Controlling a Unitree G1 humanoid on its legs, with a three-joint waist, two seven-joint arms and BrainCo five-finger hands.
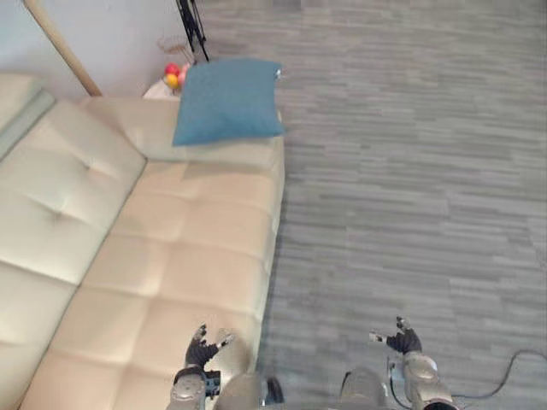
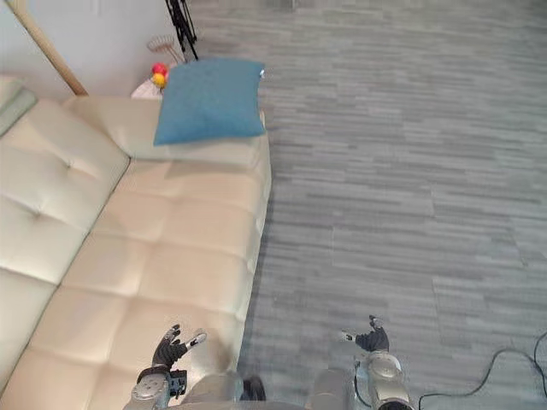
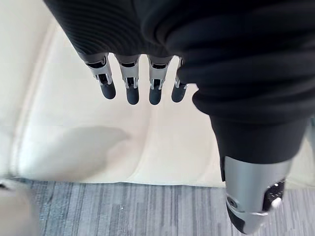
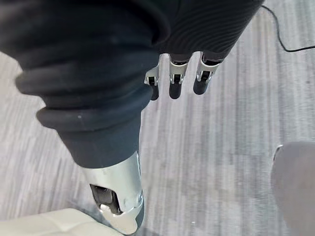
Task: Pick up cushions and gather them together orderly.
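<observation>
Grey plank floor [image 1: 410, 171] over the whole right and far side. Cream tufted sofa [image 1: 188, 248] along the left, running away from the robot to an armrest at its far end. On that far armrest, one blue cushion [image 1: 229, 101], reaching to the sofa's outer edge. Roughly square, so no long axis worth choosing a grip by. Left hand [image 1: 203, 348] low above the near sofa seat, fingers straight and spread, holding nothing. Right hand [image 1: 400, 340] out over the floor beside the sofa, likewise relaxed open and empty. Cushion well apart from both: straight ahead of the left hand, ahead and to the left of the right. Nearer the left, then, though probably out of reach without walking forward along the sofa's edge. Just beyond the cushion, small red and yellow things [image 1: 173, 75], too small to name.
</observation>
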